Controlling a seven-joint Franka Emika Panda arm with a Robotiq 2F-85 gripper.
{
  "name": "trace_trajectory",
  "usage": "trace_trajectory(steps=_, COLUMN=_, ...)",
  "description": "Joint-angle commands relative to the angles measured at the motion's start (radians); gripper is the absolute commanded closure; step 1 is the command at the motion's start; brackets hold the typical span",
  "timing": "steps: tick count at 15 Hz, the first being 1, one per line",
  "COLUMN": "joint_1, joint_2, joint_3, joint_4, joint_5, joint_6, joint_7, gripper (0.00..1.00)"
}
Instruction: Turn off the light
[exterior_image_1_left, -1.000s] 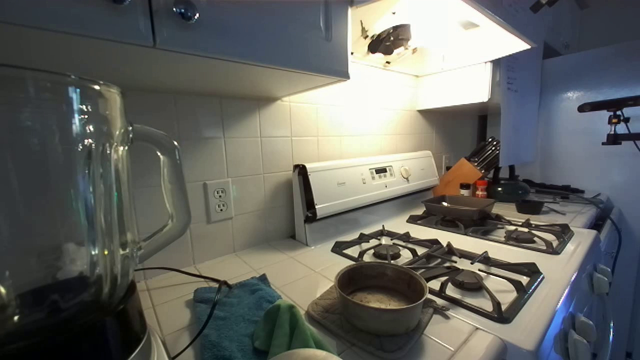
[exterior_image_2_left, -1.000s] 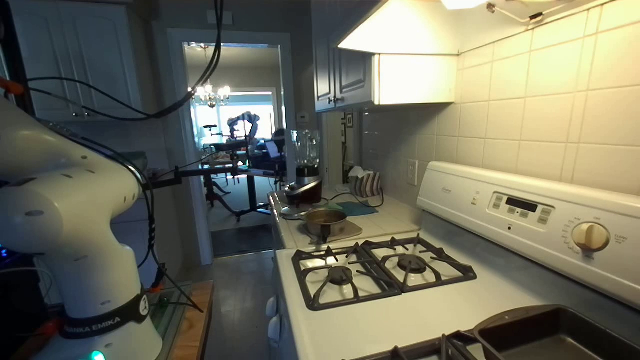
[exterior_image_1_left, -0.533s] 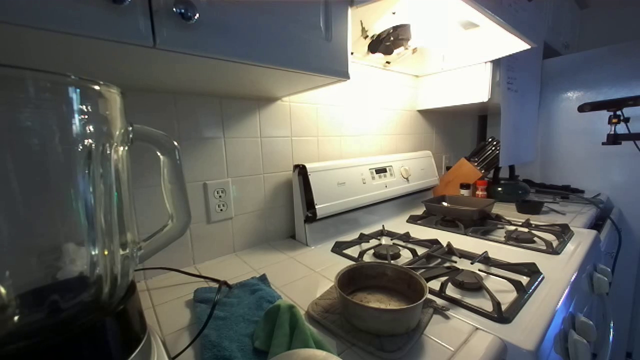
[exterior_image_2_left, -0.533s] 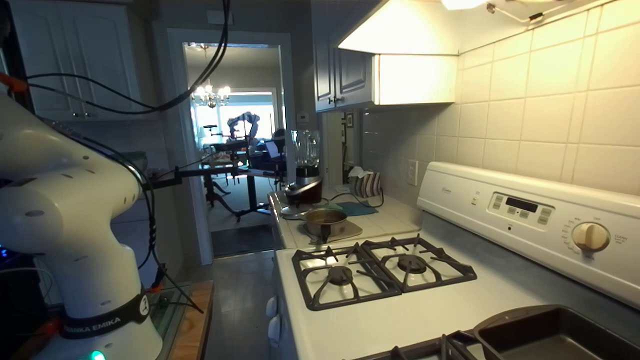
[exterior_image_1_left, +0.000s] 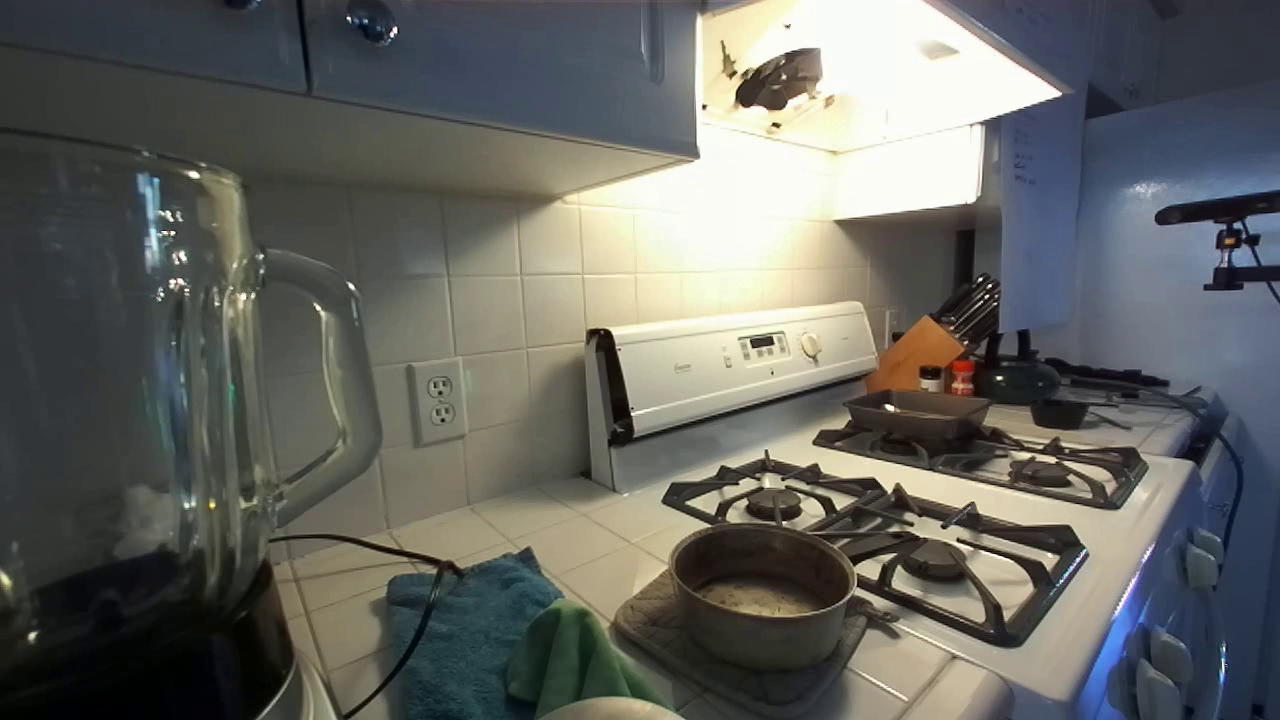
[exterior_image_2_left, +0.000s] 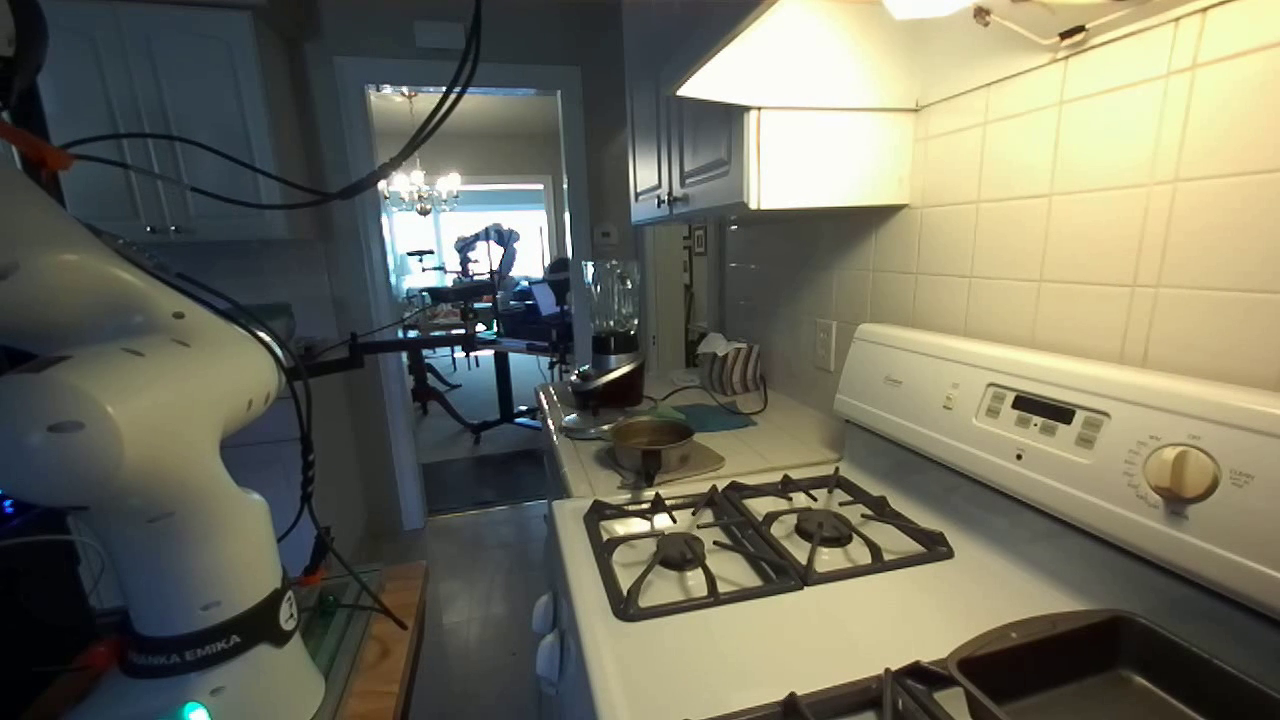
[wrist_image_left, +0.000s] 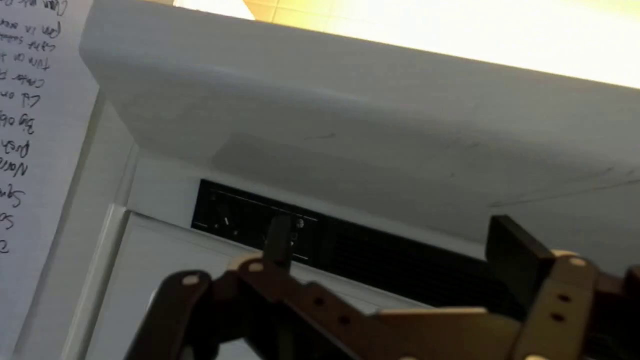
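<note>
I've got the end effector (wrist_image_left: 392, 245) spread wide here, one fingertip (wrist_image_left: 278, 236) overlapping the black strip (wrist_image_left: 345, 245) in my wrist view; can't tell whether it touches. That strip runs along the white hood (wrist_image_left: 350, 115), a handwritten sheet (wrist_image_left: 35, 150) beside it. And there's the light (exterior_image_1_left: 880, 50), burning bright under the hood in an exterior view, above the stove (exterior_image_2_left: 800, 640) and its dark pan (exterior_image_1_left: 915, 422).

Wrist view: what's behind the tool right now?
Behind the open tool, a black strip with small white markings shows on the range hood. The fingers cover parts of it; any control directly behind them can't be seen.
</note>
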Motion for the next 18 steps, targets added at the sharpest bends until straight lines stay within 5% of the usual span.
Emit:
trace_trajectory(steps=1, joint_1=-0.031, joint_2=0.063, joint_3=0.011, joint_4=0.081, joint_5=0.026, joint_6=0.001, joint_7=0.027, gripper=0.0)
trace_trajectory(steps=18, joint_1=-0.034, joint_2=0.147, joint_3=0.004, joint_4=0.179, joint_5=0.021, joint_6=-0.019, joint_7=0.015, gripper=0.0)
